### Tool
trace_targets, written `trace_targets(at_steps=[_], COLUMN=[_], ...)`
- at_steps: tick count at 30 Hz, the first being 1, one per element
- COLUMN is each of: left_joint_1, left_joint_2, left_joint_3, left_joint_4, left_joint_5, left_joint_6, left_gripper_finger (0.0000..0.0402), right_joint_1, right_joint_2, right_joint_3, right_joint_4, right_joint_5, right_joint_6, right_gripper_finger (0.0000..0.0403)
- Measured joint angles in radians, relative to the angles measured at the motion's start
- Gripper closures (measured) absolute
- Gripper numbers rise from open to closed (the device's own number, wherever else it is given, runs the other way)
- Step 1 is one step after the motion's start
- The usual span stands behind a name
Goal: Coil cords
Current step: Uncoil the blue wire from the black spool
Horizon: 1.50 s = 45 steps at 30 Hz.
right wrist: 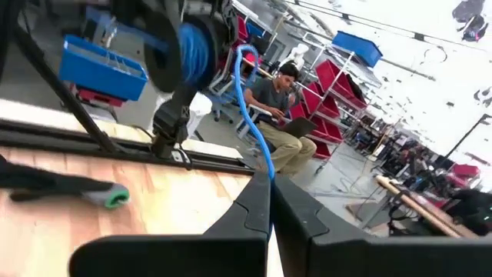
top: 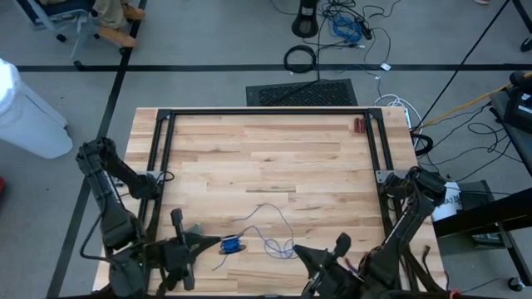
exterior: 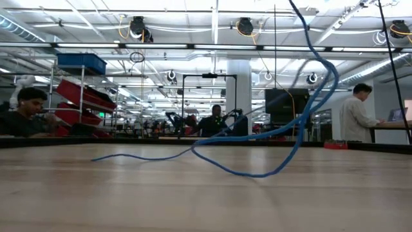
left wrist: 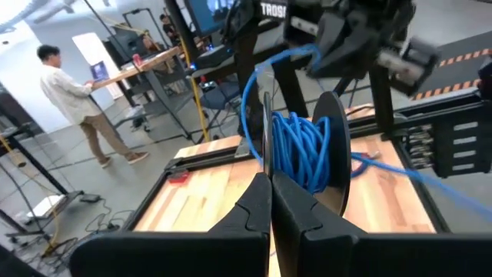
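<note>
A thin blue cord is partly wound on a small spool [top: 233, 245] [left wrist: 301, 148] with two dark round flanges, at the table's near edge. My left gripper [top: 219, 246] [left wrist: 269, 183] is shut on the spool. The unwound cord [top: 274, 226] lies in loose loops on the wood; in the low view it climbs from the table [exterior: 302, 122] out of the picture's top. My right gripper [top: 293, 248] [right wrist: 269, 191] is shut on this free stretch, a short way right of the spool. My left gripper pinches the rim of the spool's nearer flange [left wrist: 265, 150] between its two fingers, which lie level and come from the table's left. The spool stands on edge, lifted clear of the table. My right gripper pinches the cord [right wrist: 262, 169] between its fingertips, level, coming from the table's right. From the fingers the cord curves up to the spool [right wrist: 194, 45], not drawn straight. The rest drops to the loops on the table.
Red-handled pliers [top: 359, 125] lie at the far right corner inside the black frame [top: 266, 111]. A dark tool with a green tip [right wrist: 114, 198] lies on the wood near the left arm. A thick black cable ring [top: 300, 58] lies on the floor. People work beyond the table.
</note>
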Motion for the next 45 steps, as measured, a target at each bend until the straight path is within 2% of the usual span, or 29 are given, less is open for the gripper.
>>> trace_targets(at_steps=[5, 8, 13, 16, 20, 25, 28, 32, 35, 38, 45], left_joint_1=[-0.017, -0.028, -0.036, -0.041, -0.049, -0.049, -0.048, -0.038, -0.031, -0.023, 0.008], left_joint_2=[-0.002, -0.002, -0.002, 0.001, 0.003, 0.004, 0.004, 0.004, 0.004, 0.004, 0.004], left_joint_3=[0.0, 0.0, 0.0, 0.0, 0.0, 0.0, 0.0, 0.0, 0.0, 0.0, -0.014], left_joint_4=[-0.001, -0.002, -0.01, -0.009, -0.018, -0.006, -0.01, -0.009, -0.009, -0.01, -0.01], left_joint_5=[-0.068, -0.108, -0.153, -0.213, -0.287, -0.31, -0.338, -0.338, -0.337, -0.328, -0.259], left_joint_6=[0.048, 0.095, 0.105, 0.129, 0.125, 0.11, 0.045, -0.011, -0.013, -0.037, -0.083], left_gripper_finger=[0.0401, 0.0401, 0.0401, 0.0401, 0.0401, 0.0401, 0.0401, 0.0401, 0.0401, 0.0401, 0.0401], right_joint_1=[-0.02, -0.04, -0.09, -0.115, -0.137, -0.157, -0.162, -0.162, -0.163, -0.172, -0.221], right_joint_2=[0.0, 0.0, 0.0, 0.001, 0.001, 0.001, 0.001, 0.002, 0.002, 0.002, 0.04], right_joint_3=[0.0, 0.0, 0.0, 0.0, 0.0, 0.0, 0.0, 0.0, 0.0, 0.0, 0.0], right_joint_4=[-0.192, -0.274, -0.357, -0.383, -0.44, -0.573, -0.673, -0.736, -0.68, -0.541, -0.178], right_joint_5=[-0.118, -0.268, -0.585, -0.692, -0.699, -0.7, -0.704, -0.694, -0.645, -0.592, -0.584], right_joint_6=[0.161, 0.239, 0.351, 0.42, 0.516, 0.69, 0.782, 0.845, 0.829, 0.752, 0.627], right_gripper_finger=[0.0403, 0.0403, 0.0403, 0.0403, 0.0395, 0.037, 0.035, 0.0324, 0.031, 0.0297, 0.0269])
